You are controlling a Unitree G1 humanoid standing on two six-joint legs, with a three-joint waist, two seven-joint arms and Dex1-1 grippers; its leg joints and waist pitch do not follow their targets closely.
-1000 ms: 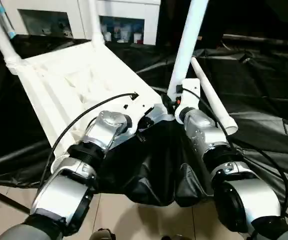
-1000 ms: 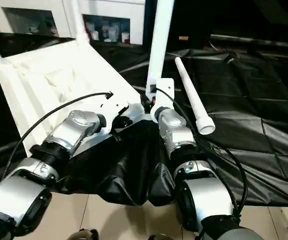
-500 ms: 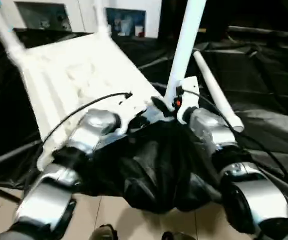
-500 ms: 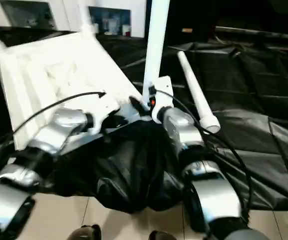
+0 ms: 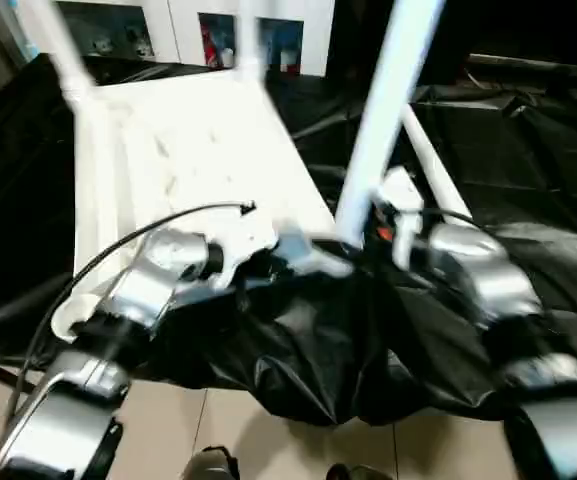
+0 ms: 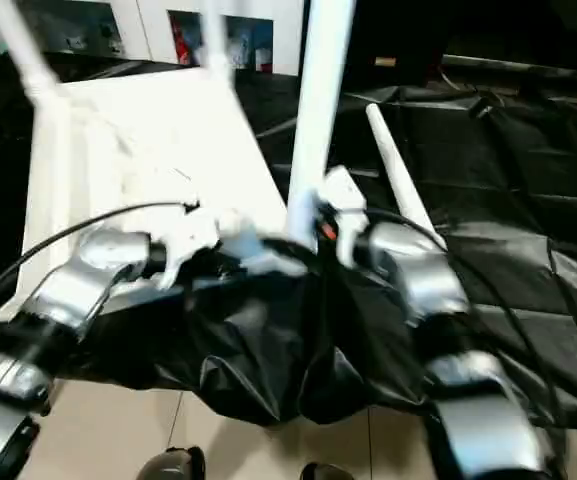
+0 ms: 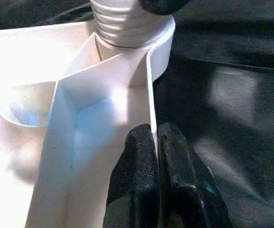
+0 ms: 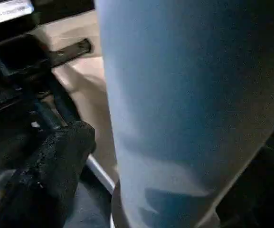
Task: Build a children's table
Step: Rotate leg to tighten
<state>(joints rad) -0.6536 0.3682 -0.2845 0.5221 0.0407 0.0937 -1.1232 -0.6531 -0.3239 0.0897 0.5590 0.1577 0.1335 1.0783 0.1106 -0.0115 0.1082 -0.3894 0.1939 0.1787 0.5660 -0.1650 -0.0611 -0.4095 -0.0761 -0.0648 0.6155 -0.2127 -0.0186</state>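
Since a second ago the table top (image 5: 188, 150) had swung squarer, still upside down on black sheeting (image 5: 528, 170). Three legs stood fitted; the fourth leg (image 6: 398, 180) lay loose beside. The left fingers (image 7: 141, 156) pinched the rim shut. The right gripper (image 8: 61, 156) pressed the near leg (image 5: 383, 110); its fingers were spread wide.

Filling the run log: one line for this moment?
left pincer: shut on tabletop rim | right pincer: at upright leg, fingers spread wide | loose leg: on black sheet
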